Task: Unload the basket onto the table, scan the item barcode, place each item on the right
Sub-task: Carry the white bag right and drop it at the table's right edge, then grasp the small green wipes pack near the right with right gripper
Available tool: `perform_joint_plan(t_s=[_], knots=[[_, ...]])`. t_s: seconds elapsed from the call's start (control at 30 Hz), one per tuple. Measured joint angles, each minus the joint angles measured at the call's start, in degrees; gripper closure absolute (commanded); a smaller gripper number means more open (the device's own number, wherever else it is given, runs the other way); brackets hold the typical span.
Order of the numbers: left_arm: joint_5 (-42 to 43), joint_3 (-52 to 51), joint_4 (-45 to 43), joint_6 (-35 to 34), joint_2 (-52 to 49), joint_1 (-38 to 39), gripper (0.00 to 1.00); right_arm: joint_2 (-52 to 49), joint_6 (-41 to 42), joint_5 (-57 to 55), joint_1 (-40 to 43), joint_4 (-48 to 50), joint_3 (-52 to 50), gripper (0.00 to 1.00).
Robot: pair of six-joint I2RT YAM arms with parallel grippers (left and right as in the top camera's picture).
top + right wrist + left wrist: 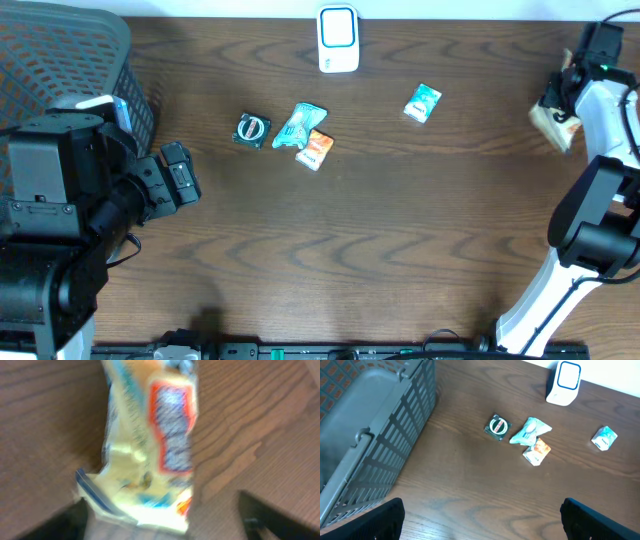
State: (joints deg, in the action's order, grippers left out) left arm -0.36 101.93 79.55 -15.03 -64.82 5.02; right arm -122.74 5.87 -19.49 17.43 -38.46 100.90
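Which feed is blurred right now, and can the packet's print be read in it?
Right wrist: blurred throughout, the yellow packet fills the frame, its print unreadable. Left wrist: sharp, even light, the scanner and the teal packet crisp. Overhead: sharp, the table evenly lit.

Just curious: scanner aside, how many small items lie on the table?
5: three clustered mid-table (dark round, teal, orange), one teal-white further right, one yellow by the right gripper. The basket may hide more.
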Motion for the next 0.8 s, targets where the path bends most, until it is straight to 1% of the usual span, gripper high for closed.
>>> perform_joint_plan(t_s=[0.13,0.23,0.3,0.33,0.37,0.43,0.5,0.6,0.7,0.73,0.8], knots=[[0.0,0.0,0.0,0.0,0.0,0.0,0.02,0.2,0.0,3.3,-0.7,-1.7,0.0,0.01],[0.0,0.0,0.0,0.0,0.0,0.0,0.02,2.4,0.0,15.4,-2.0,-2.2,0.0,0.01],[0.0,0.0,0.0,0.0,0.0,0.0,0.02,5.2,0.0,27.0,-3.0,-2.1,0.0,0.01],[0.0,0.0,0.0,0.0,0.0,0.0,0.03,6.9,0.0,33.6,-3.9,-2.0,0.0,0.03],[0.0,0.0,0.0,0.0,0.0,0.0,0.02,8.2,0.0,38.9,-4.9,-2.0,0.1,0.09],[0.0,0.0,0.0,0.0,0.0,0.0,0.02,8.7,0.2,43.9,-7.0,-2.0,0.4,0.22],[0.0,0.0,0.0,0.0,0.0,0.0,0.02,7.9,1.4,44.7,-9.4,-2.9,0.4,0.30],[0.0,0.0,0.0,0.0,0.0,0.0,0.02,4.9,5.3,43.1,-12.9,-3.8,0.4,0.31],[0.0,0.0,0.0,0.0,0.0,0.0,0.02,-0.5,7.8,41.7,-16.4,-3.2,0.4,0.40],[0.0,0.0,0.0,0.0,0.0,0.0,0.02,-2.6,8.3,41.5,-17.2,-2.3,0.4,0.42],[0.0,0.0,0.0,0.0,0.0,0.0,0.02,-5.1,9.0,41.0,-18.7,-1.5,0.3,0.49]])
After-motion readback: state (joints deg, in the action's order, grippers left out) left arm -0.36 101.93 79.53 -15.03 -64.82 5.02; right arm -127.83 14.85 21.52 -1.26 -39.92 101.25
